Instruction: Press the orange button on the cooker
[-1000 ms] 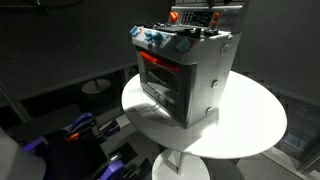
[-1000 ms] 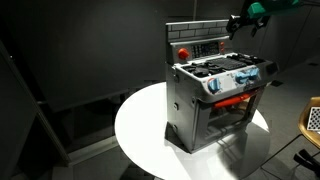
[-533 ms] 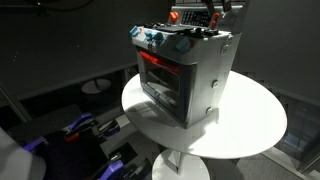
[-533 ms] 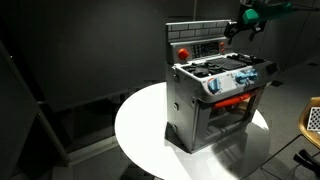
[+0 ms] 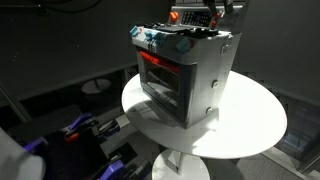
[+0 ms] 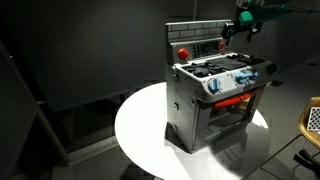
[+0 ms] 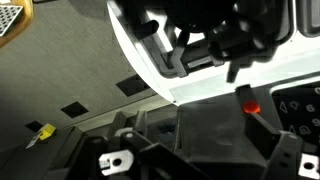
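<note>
The silver cooker (image 5: pixel 190 80) stands on a round white table (image 5: pixel 255 125), its oven door handle red; it shows in both exterior views (image 6: pixel 215 100). The orange button (image 6: pixel 183 52) sits at one end of the raised back panel, also seen in an exterior view (image 5: pixel 175 16) and in the wrist view (image 7: pixel 252 107). My gripper (image 6: pixel 237 28) hovers above the far end of the back panel, with a fingertip right at the button, and shows at the top edge of an exterior view (image 5: pixel 213 10). Its jaws are dark and unclear in the wrist view.
The white table (image 6: pixel 140 130) has bare surface around the cooker. Blue and red clutter (image 5: pixel 78 128) lies on the floor beside the table. A pale mesh object (image 6: pixel 313 118) is at the frame edge. A small yellow item (image 7: pixel 42 131) lies on the grey floor.
The gripper has shifted slightly along the top of the back panel toward the button side. The cooker has not moved.
</note>
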Controlling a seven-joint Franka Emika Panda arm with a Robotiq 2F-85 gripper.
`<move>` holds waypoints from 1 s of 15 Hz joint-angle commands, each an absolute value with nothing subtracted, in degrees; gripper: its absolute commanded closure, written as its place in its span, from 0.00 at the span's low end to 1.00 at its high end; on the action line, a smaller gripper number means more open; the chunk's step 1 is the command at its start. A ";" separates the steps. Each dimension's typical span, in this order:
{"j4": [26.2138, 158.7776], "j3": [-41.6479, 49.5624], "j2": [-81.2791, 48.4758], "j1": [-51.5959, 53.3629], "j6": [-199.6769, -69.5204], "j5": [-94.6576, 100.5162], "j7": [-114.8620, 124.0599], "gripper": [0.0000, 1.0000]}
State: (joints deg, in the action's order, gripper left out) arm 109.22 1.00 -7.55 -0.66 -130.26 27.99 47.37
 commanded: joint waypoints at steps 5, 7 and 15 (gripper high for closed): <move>105.19 2.43 -10.32 1.00 -129.43 27.91 47.81 0.00; 104.93 2.61 -10.71 1.18 -129.60 27.89 47.74 0.00; 103.81 3.21 -11.70 1.32 -129.76 27.75 47.39 0.00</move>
